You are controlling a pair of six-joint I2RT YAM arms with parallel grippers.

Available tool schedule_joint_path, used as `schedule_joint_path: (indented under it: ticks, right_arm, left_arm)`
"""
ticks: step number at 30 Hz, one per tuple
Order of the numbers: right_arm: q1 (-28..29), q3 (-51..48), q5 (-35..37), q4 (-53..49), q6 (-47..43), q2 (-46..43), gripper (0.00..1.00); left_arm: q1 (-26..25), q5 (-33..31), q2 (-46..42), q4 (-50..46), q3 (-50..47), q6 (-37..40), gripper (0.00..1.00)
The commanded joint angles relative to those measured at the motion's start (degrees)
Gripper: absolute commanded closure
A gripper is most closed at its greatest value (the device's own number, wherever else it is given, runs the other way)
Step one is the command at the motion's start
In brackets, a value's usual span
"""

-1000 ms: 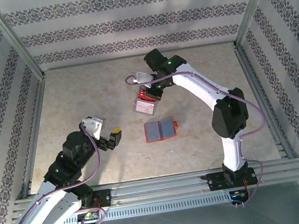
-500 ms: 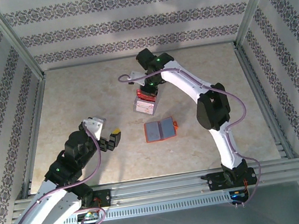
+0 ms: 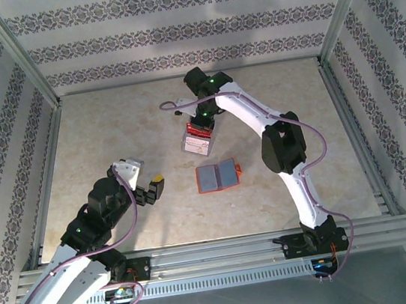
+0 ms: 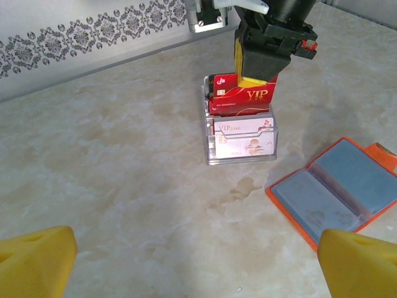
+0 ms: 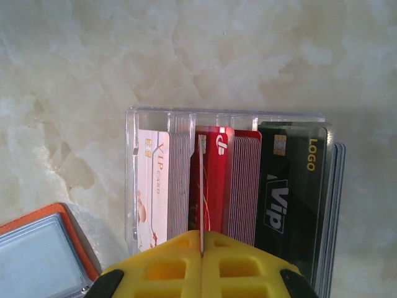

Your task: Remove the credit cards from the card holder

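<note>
Red card (image 4: pixel 245 96) pinched by right gripper (image 4: pixel 254 79); right wrist view adds black cards (image 5: pixel 291 186).

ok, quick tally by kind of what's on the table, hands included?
Card holder: 1, open
Clear box: 1
Card stacks in the box: 3 (white-pink stack, red stack, black stack)
Hands: 2 (left hand open, right hand shut on a card)
Total: 7

Right gripper (image 3: pixel 201 127), arm stretched forward, is pinched closed; left gripper (image 3: pixel 153 188) gapes wide.
</note>
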Motion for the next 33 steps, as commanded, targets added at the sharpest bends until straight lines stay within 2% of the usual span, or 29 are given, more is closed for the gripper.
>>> schedule_joint_path:
  ticks: [1, 9, 15, 25, 33]
  right_arm:
    - [-0.64, 1.68, 1.63, -1.3, -0.1, 1.75, 1.0]
    - [-0.79, 2.16, 5.07, -0.95, 0.17, 3.46, 1.0]
    - [-0.88, 2.05, 4.49, -0.6, 0.43, 4.08, 1.0]
    - [-0.97, 2.28, 4.29, -0.69, 0.96, 3.24, 0.88]
    - [-0.96, 2.79, 4.64, -1.16, 1.13, 2.07, 0.86]
  left_arm:
    - [-0.37, -0.4, 0.06, -1.14, 0.55, -0.87, 0.0]
    - [-0.36, -0.07, 0.49, -1.05, 0.54, -1.04, 0.0]
    - [-0.36, 0.29, 1.12, -0.78, 0.72, -1.13, 0.0]
    - [-0.36, 0.46, 1.41, -0.7, 0.9, -1.38, 0.0]
    - [-0.39, 0.64, 3.17, -1.31, 1.77, -2.36, 0.0]
